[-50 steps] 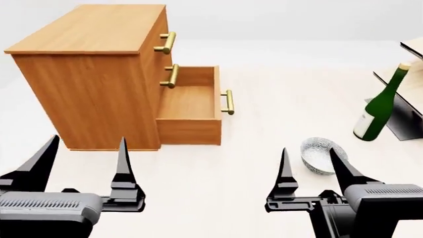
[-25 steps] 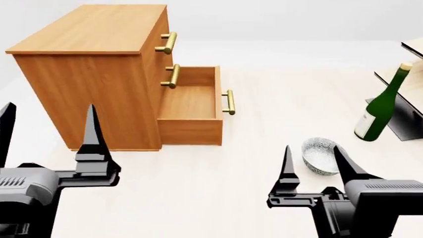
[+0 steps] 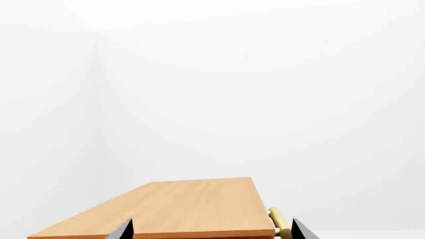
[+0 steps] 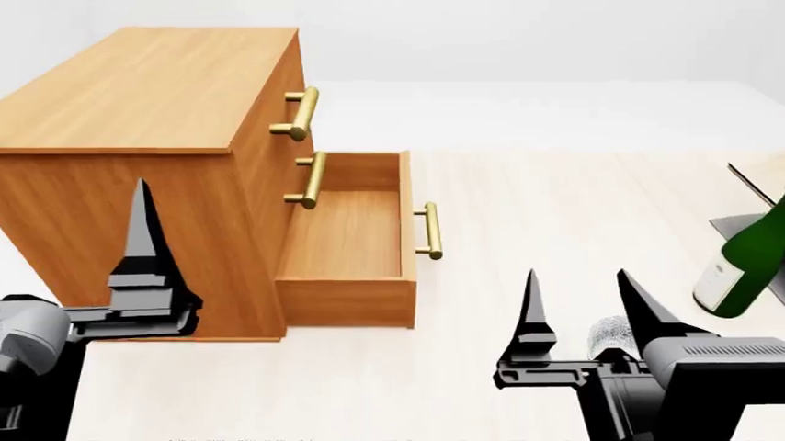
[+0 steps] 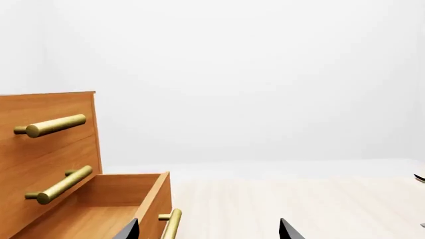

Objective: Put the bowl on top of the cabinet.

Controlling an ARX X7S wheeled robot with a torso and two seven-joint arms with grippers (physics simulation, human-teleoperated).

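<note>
1. Your head camera looks forward and down over both arms at the cabinet [image 4: 147, 119].
2. Your left wrist camera faces level across the cabinet [image 3: 179, 209] top, close in.
3. Your right wrist camera sits low, sharing the open drawer [image 5: 93, 211].

The right tool [image 4: 576, 308] hides most of the bowl [image 4: 609, 333]; the bottle [image 4: 744, 266] is cropped.

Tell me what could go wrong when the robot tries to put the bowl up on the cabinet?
1. The bowl sits mostly hidden behind the open right claw, so the grab may miss or knock it away.
2. The green bottle leans close by; a swinging arm could tip it.
3. The bottom drawer of the cabinet sticks out, so the arm or bowl might bump it on the way up.
</note>
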